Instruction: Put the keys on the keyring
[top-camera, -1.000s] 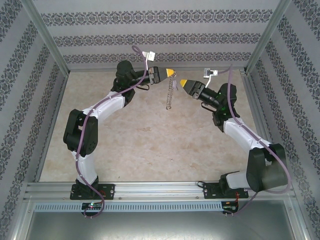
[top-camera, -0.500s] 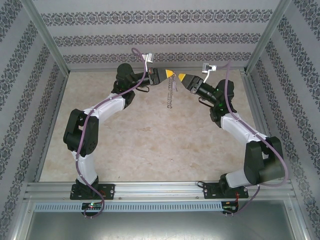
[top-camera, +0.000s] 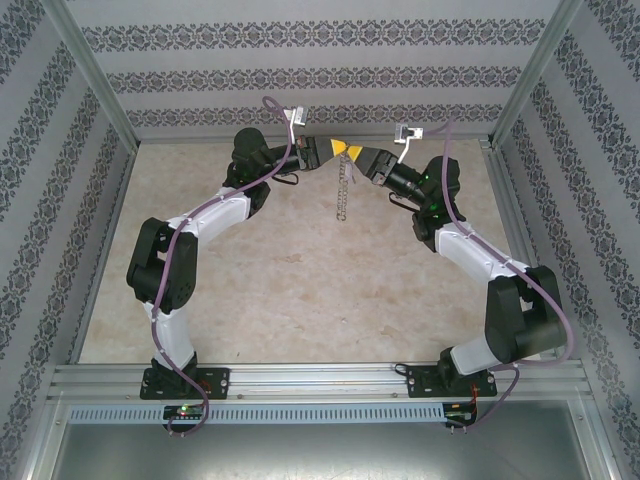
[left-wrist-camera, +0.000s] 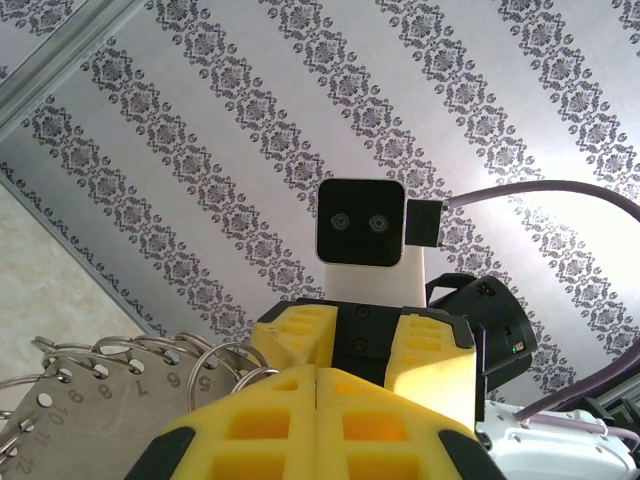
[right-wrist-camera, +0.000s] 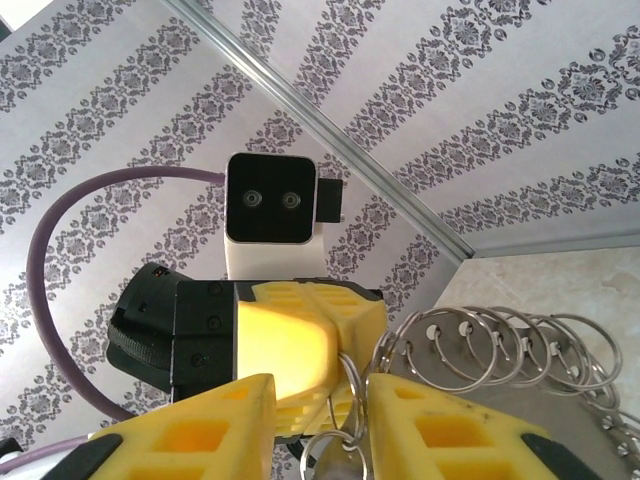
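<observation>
The job is looking unfinished. The left end effector (top-camera: 340, 147) is pinching the keyring (top-camera: 345, 190) with its fingers pressed fully together. The keyring is hanging down from that grip in the air, above the surface (top-camera: 300, 290) and close to the back wall.

The right end effector (top-camera: 360, 156) is sitting just beside the left one, almost tip to tip. Its fingers are spread apart and are clamping nothing. In the right wrist view one small loop (right-wrist-camera: 340, 445) is lying in the gap between those fingers, and I cannot tell whether it is touching either pad.

The wire loops (right-wrist-camera: 480, 335) are fanning out along the keyring's rim, each passing through a hole in the grey metal. In the left wrist view numbers are showing beside those holes.

I am not making out a key with any confidence in these views, so I cannot tell whether one is already threaded on. My reading is that the holding and the lining-up are done, and that the threading itself is what is remaining.

As for containers, nothing here is serving as a box, tray or bin. The keyring is the only holder, and what it is carrying is its fringe of wire loops.
</observation>
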